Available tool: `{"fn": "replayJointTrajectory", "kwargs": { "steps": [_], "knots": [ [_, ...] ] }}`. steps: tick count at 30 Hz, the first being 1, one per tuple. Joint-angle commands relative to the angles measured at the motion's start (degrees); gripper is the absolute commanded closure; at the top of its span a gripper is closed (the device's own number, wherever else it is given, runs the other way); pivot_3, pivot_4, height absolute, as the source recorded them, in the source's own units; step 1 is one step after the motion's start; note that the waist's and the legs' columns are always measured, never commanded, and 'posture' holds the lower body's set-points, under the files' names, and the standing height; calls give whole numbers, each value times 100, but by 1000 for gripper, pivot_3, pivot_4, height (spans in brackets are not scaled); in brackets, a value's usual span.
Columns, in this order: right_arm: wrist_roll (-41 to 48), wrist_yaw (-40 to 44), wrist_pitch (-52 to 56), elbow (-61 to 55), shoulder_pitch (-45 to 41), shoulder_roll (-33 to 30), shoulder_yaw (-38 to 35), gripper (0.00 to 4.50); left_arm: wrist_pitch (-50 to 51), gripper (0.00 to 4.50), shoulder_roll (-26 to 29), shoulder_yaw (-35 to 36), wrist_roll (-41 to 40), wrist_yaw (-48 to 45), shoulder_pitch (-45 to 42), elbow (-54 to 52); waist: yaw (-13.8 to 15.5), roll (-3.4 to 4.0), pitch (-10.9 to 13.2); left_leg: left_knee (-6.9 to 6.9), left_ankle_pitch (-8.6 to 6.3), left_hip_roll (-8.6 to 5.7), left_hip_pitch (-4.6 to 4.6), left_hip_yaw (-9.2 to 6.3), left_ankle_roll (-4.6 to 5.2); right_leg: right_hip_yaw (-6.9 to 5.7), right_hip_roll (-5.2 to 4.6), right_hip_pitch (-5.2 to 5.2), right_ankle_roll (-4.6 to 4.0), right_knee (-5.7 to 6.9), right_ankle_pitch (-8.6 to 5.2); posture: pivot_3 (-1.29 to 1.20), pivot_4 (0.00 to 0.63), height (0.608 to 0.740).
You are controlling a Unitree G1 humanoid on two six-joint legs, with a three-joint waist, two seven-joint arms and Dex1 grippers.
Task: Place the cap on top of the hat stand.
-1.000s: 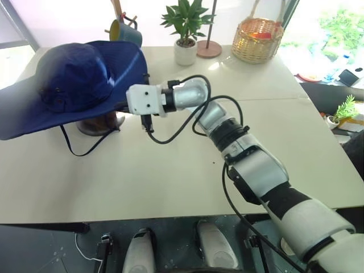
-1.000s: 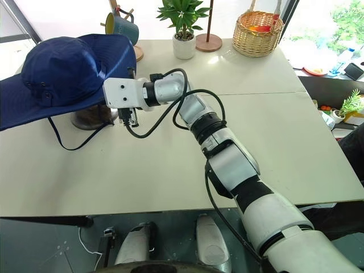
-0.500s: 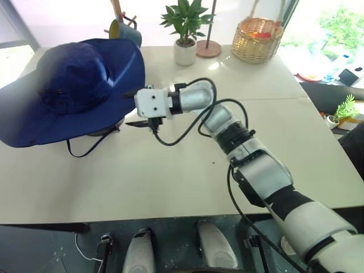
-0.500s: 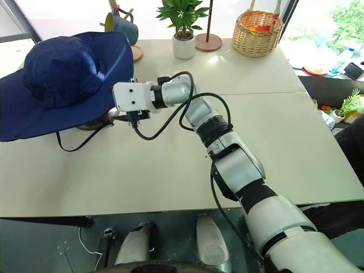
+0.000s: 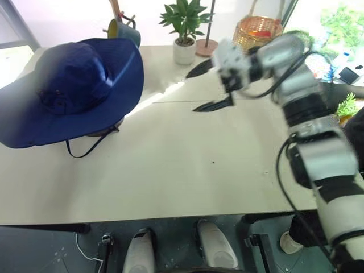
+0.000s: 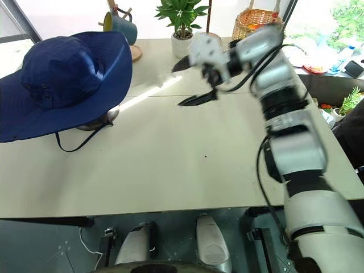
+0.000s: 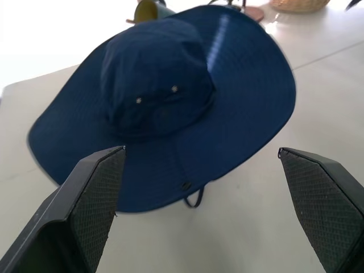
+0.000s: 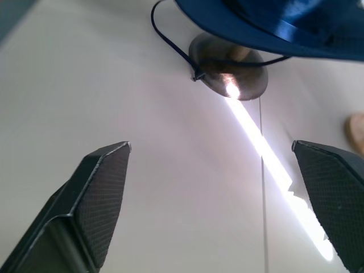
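Mostly the cap (image 5: 74,91) hides the hat stand (image 5: 105,129), leaving its base visible; both pincers spread, empty

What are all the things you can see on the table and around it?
cap: one, navy blue, resting on the stand at the table's left
hat stand: one, dark round base showing under the cap's brim
mug: one, blue, hanging behind the cap
potted plant: one, green in a white pot, back middle
basket: one, wicker, back right
table: one, pale
left gripper: black fingers, open, facing the cap
right gripper: black fingers, open, above the table
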Motion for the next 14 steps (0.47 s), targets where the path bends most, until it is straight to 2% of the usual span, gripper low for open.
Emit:
{"fn": "replayJointTrajectory", "kwargs": {
  "steps": [1, 7, 14],
  "knots": [
    [790, 99, 772, 153, -397, -180, 228, 58, -167, 0, -13, 352, 222, -227, 60, 114, -17, 0, 0, -1, 0, 0, 0, 0, 0, 0, 0, -2, -1, 0, 0, 0, 150, 738],
    [1585, 99, 1354, 250, -671, -443, 628, 58, -76, 0, -88, 492, 218, -375, 97, 71, -13, 8, 5, 2, 0, 0, 0, 4, -1, 4, -2, -5, -1, 0, 0, 0, 150, 738],
    [1782, 99, 1389, 325, -693, -449, 666, 58, -110, 0, -104, 416, 276, -529, 188, 36, -1, 14, 9, 4, 0, -1, -20, 9, 0, 3, -5, -21, 0, -2, 1, 0, 150, 738]
  ]
}}
